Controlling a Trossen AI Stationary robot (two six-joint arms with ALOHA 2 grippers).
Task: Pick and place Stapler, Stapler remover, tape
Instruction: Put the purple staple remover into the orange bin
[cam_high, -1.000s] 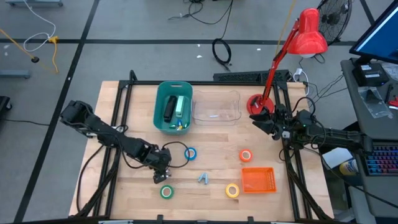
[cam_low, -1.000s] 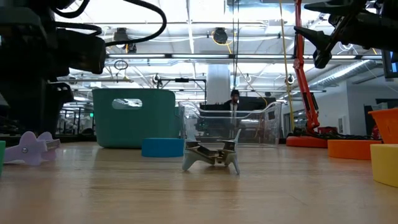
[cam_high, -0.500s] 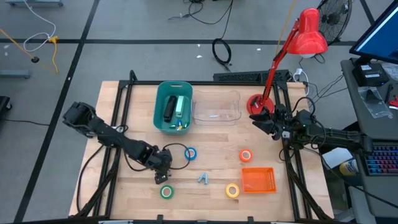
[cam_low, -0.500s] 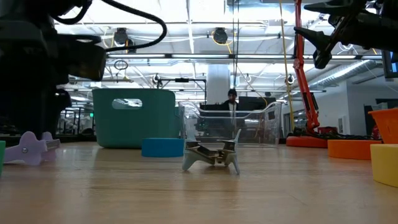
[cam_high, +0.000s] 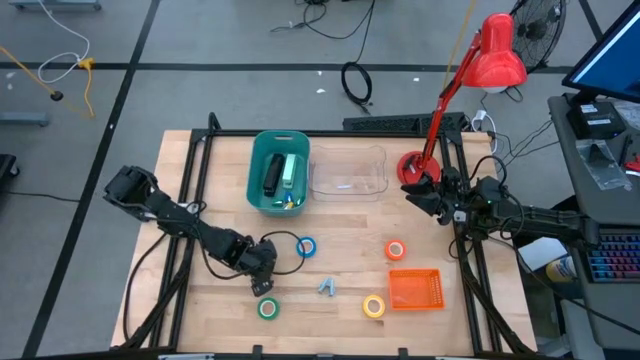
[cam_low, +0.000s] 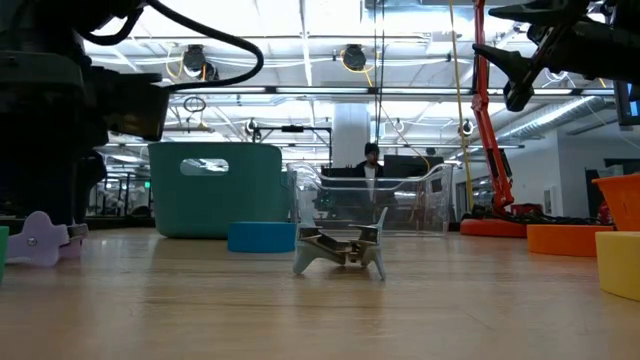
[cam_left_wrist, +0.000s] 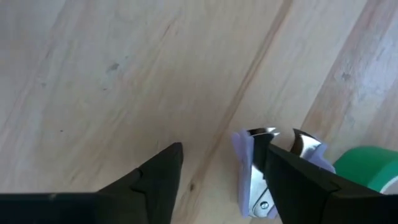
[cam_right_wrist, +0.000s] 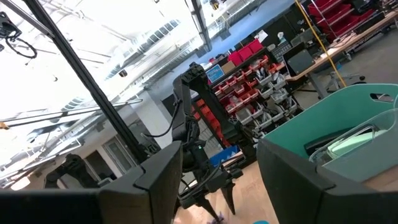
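Wood table (cam_high: 210, 300); L gripper (cam_left_wrist: 217, 180) open, lavender remover (cam_left_wrist: 255, 180)

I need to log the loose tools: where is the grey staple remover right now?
In the high view the grey staple remover sits near the table's front edge, between the green tape roll and the yellow tape roll, below the blue tape roll.

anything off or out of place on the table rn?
One thing: the lavender staple remover lies at the left gripper, partly between the open fingers. The green tape roll sits right next to it. Nothing spilled or damaged.
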